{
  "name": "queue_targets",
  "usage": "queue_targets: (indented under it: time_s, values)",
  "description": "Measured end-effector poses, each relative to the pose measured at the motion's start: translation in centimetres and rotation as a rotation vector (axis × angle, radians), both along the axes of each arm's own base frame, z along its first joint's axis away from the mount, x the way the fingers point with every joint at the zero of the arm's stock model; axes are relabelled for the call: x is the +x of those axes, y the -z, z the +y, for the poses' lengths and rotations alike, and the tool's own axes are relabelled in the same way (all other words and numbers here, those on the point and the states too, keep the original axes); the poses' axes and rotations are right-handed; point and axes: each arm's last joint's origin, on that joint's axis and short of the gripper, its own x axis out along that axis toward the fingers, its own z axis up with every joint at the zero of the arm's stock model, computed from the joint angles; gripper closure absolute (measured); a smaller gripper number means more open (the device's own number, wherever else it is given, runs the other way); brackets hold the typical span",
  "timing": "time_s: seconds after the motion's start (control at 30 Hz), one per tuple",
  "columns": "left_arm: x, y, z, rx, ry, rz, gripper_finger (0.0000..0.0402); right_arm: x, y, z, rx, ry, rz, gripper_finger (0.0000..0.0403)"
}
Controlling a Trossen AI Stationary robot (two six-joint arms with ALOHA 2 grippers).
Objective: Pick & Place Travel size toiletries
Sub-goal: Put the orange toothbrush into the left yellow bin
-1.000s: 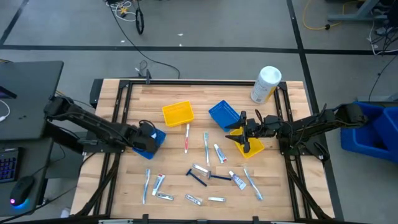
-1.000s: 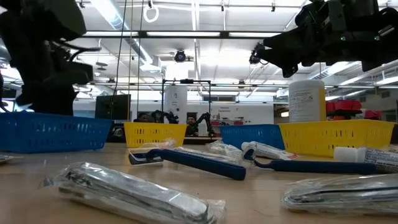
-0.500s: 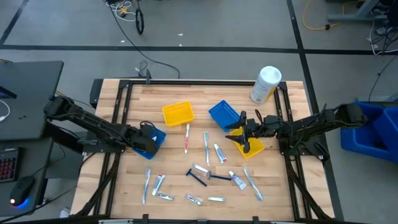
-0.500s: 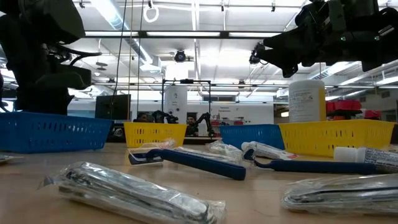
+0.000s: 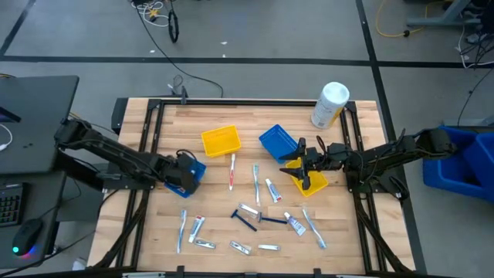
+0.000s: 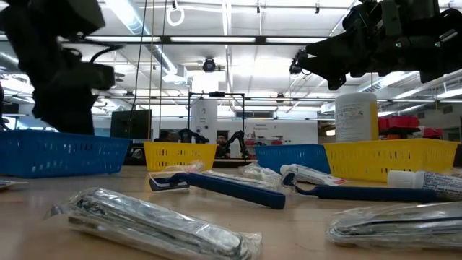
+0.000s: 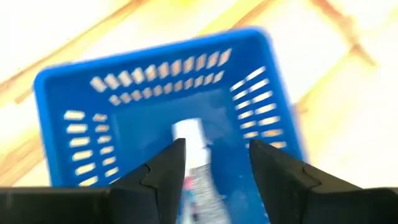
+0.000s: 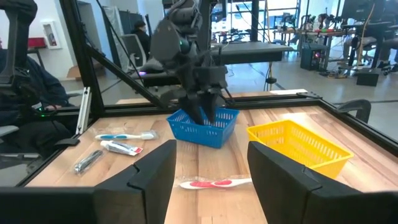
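Several travel toiletries lie flat on the wooden table: a red toothbrush (image 5: 231, 171), a light toothbrush (image 5: 256, 182), small tubes (image 5: 272, 190) and dark blue razors (image 5: 245, 222). My left gripper (image 5: 184, 171) hangs open over the left blue bin (image 5: 194, 167). In the left wrist view its fingers (image 7: 168, 165) stand apart above a white tube (image 7: 191, 146) lying on the bin floor (image 7: 137, 130). My right gripper (image 5: 302, 166) is open and empty, above the right yellow bin (image 5: 312, 184); it shows in its wrist view (image 8: 211, 168).
A second yellow bin (image 5: 221, 140) and a second blue bin (image 5: 278, 143) stand mid-table. A large white container (image 5: 330, 104) stands at the far right corner. Wrapped items (image 6: 159, 220) lie near the front edge. A person (image 8: 28, 81) sits beyond the table's left side.
My left gripper has shifted a little toward the table's right edge while staying over the left blue bin. My right arm has kept still.
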Motion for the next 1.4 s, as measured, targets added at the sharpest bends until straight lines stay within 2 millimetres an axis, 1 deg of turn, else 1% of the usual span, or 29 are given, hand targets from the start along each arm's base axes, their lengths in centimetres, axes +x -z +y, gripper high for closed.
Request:
queue_targets:
  time_s: [0.2, 0.37, 0.43, 0.53, 0.6, 0.67, 0.73, 0.83, 0.97, 1.1, 1.23, 1.33, 1.4]
  values:
    - [1.3, -3.2, -0.5, -0.011, 0.006, -0.054, 0.0229, 0.0, 0.0, 0.0, 0.0, 0.0, 0.0, 0.0192]
    - [2.6, -5.8, -1.0, 0.014, 0.009, -0.189, 0.0243, 0.0, 0.0, 0.0, 0.0, 0.0, 0.001, 0.0189]
    - [3.3, -6.3, -1.1, 0.026, 0.009, -0.25, 0.0244, 0.0, 0.0, 0.0, 0.0, 0.0, 0.0, 0.019]
    - [4.0, -6.5, -1.2, 0.035, 0.029, -0.305, 0.0242, 0.0, 0.0, 0.0, 0.0, 0.0, 0.001, 0.0193]
    - [4.8, -6.3, -1.3, 0.038, 0.028, -0.329, 0.0238, 0.0, 0.1, 0.0, 0.0, 0.0, 0.007, 0.0196]
    - [5.2, -5.7, -1.3, 0.055, 0.04, -0.304, 0.0235, 0.0, 0.1, 0.0, 0.0, 0.0, 0.01, 0.0198]
    - [6.3, -5.3, -1.4, 0.062, 0.053, -0.331, 0.023, 0.0, 0.3, 0.0, 0.0, 0.0, 0.025, 0.0199]
    - [7.7, -4.2, -1.4, 0.087, 0.071, -0.329, 0.022, 0.0, 0.5, 0.0, 0.0, 0.0, 0.037, 0.0198]
    - [9.5, -2.6, -0.9, 0.097, 0.029, -0.347, 0.0206, 0.1, 0.6, 0.0, 0.0, -0.001, 0.037, 0.0195]
    - [10.8, -0.6, -0.3, 0.101, 0.001, -0.319, 0.0197, 0.2, 0.6, 0.0, -0.001, 0.003, 0.036, 0.0191]
    - [11.5, 1.5, 0.3, 0.156, -0.026, -0.252, 0.0195, 0.2, 0.6, -0.1, -0.001, 0.012, 0.028, 0.0185]
    - [11.7, 2.6, 0.9, 0.182, -0.086, -0.226, 0.0195, 0.2, 0.7, -0.1, -0.001, 0.013, 0.039, 0.0181]
    - [11.9, 3.1, 1.1, 0.182, -0.094, -0.214, 0.0195, 0.2, 0.7, -0.1, -0.001, 0.013, 0.042, 0.0178]
